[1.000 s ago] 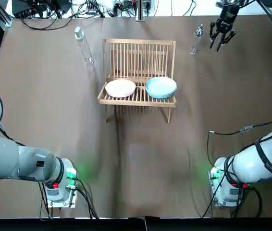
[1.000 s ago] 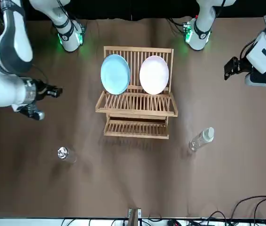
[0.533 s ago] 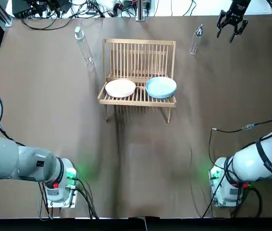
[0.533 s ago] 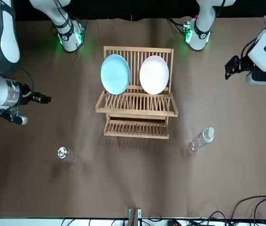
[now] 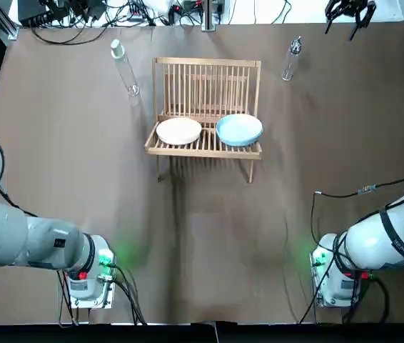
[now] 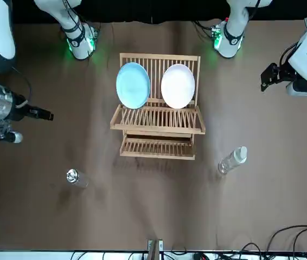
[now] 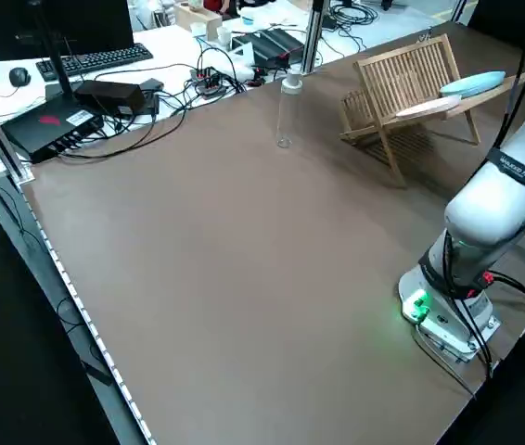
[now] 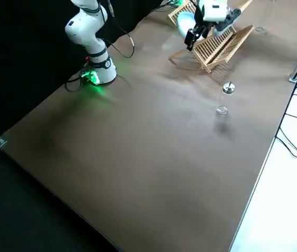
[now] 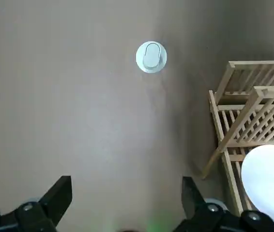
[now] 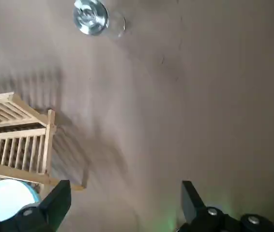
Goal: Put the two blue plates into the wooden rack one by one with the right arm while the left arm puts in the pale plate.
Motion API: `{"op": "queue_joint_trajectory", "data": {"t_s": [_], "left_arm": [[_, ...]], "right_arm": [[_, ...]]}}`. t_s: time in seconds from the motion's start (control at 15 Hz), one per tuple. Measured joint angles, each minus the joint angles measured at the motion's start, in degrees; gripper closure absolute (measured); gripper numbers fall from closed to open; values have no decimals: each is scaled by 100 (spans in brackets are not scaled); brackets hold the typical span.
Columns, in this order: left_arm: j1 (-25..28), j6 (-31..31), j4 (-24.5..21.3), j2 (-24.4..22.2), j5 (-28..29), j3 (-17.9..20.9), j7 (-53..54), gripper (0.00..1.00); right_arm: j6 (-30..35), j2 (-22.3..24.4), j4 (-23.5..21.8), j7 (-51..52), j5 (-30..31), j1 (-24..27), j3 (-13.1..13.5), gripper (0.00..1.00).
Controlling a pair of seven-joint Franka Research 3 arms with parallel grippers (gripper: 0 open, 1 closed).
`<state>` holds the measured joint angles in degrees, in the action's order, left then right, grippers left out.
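Observation:
The wooden rack (image 5: pixel 205 86) stands mid-table. In it lean a pale plate (image 5: pixel 179 131) on my left and a blue plate (image 5: pixel 239 129) on my right; I make out only one blue shape. Both show upright in the front view, pale plate (image 6: pixel 178 85) and blue plate (image 6: pixel 133 85). My right gripper (image 5: pixel 350 8) hangs open and empty over the far right corner, well away from the rack. My left gripper (image 6: pixel 266 82) is raised off to the left side, open, holding nothing. The left wrist view looks down on the pale plate (image 9: pixel 268 184).
A clear bottle with a white cap (image 5: pixel 123 68) stands far left of the rack. A small glass bottle with a metal top (image 5: pixel 292 57) stands far right of it. Cables (image 5: pixel 116 13) run along the far edge. Both arm bases (image 5: pixel 88 275) glow green near me.
My right gripper has drawn away from the rack toward the far right corner of the table, still open. The left arm has barely shifted. Plates and bottles have not moved.

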<state>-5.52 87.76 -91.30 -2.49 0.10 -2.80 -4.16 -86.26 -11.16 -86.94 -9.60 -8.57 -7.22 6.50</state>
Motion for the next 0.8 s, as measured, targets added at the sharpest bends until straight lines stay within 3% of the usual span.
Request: {"op": "queue_joint_trajectory", "data": {"t_s": [0.2,0.47,0.8], "left_arm": [[2,0,1,0,0,1,-1,0],[-2,0,4,0,-1,-4,-2,0],[-4,0,4,0,-3,-4,-7,1]], "right_arm": [[36,108,173,475,445,-170,-37,0],[79,514,197,524,517,-442,-59,0],[44,1220,-385,615,530,-506,-57,0]]}}
